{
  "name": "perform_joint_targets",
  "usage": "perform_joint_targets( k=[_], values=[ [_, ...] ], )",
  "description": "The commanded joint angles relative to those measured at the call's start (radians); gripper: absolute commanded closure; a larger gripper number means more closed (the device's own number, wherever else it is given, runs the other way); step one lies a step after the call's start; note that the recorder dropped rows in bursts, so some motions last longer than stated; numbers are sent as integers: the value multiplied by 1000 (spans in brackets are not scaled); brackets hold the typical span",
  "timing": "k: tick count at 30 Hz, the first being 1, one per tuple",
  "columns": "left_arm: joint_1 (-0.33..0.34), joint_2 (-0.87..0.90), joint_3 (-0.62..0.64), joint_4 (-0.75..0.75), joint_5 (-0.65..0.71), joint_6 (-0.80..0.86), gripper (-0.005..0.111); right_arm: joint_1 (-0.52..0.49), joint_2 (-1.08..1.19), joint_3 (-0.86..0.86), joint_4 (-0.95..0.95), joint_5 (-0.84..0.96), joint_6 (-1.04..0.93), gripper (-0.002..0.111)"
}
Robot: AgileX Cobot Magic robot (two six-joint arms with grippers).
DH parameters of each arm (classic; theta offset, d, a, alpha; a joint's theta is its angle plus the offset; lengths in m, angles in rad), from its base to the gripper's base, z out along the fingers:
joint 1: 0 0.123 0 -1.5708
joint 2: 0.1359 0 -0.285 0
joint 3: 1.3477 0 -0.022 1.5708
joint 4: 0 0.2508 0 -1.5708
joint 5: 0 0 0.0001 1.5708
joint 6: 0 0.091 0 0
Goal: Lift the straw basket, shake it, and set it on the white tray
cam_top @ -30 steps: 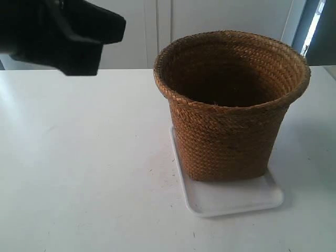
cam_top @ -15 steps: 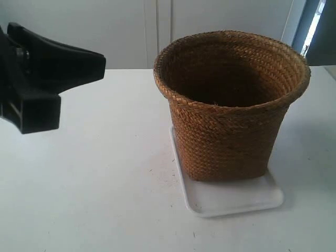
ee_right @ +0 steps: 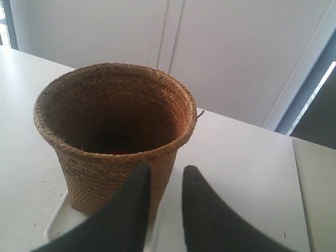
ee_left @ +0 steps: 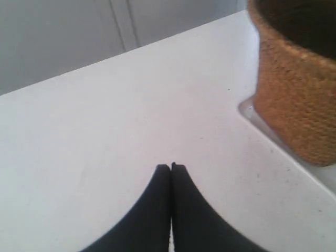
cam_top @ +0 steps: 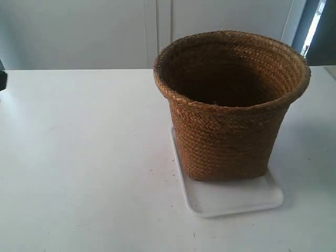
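The straw basket [cam_top: 228, 105] stands upright on the white tray [cam_top: 231, 197], its inside dark and empty. It also shows in the left wrist view as the straw basket [ee_left: 294, 89] with a corner of the white tray [ee_left: 252, 113] beneath it. My left gripper [ee_left: 170, 167] is shut with nothing in it, over bare table, well apart from the basket. My right gripper [ee_right: 165, 170] is open and empty, hovering back from the straw basket [ee_right: 113, 136]; the white tray [ee_right: 60, 223] peeks out under it. Neither gripper touches the basket.
The white table [cam_top: 84, 157] spreads around the tray. Pale cabinet doors [cam_top: 105, 31] stand behind it. A sliver of the arm at the exterior view's left [cam_top: 2, 79] shows at that edge. The table's edge [ee_right: 294, 173] runs past the basket in the right wrist view.
The arm at the exterior view's left has pulled back leftwards and down, almost out of that view. The basket and tray have not moved.
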Motion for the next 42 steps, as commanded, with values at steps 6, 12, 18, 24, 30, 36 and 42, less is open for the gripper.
perform_joint_targets(
  k=[6, 12, 18, 24, 30, 36, 42],
  values=[
    [283, -324, 333, 6, -19, 2, 107, -2, -4, 6, 2, -2, 0, 87],
    [361, -544, 524, -5, -50, 6, 107, -2, -4, 6, 2, -2, 0, 87],
    [393, -679, 676, 2, -50, 6, 107, -2, -4, 6, 2, -2, 0, 87],
    [395, -779, 766, 2, -51, 6, 107, -2, -4, 6, 2, -2, 0, 87],
    [395, -779, 785, 2, -43, 6, 107, -2, -4, 6, 2, -2, 0, 87],
    [395, -779, 785, 2, -43, 6, 107, -2, -4, 6, 1, -2, 0, 87],
    [395, -779, 785, 2, -43, 6, 107, -2, -4, 6, 1, -2, 0, 87]
  ],
)
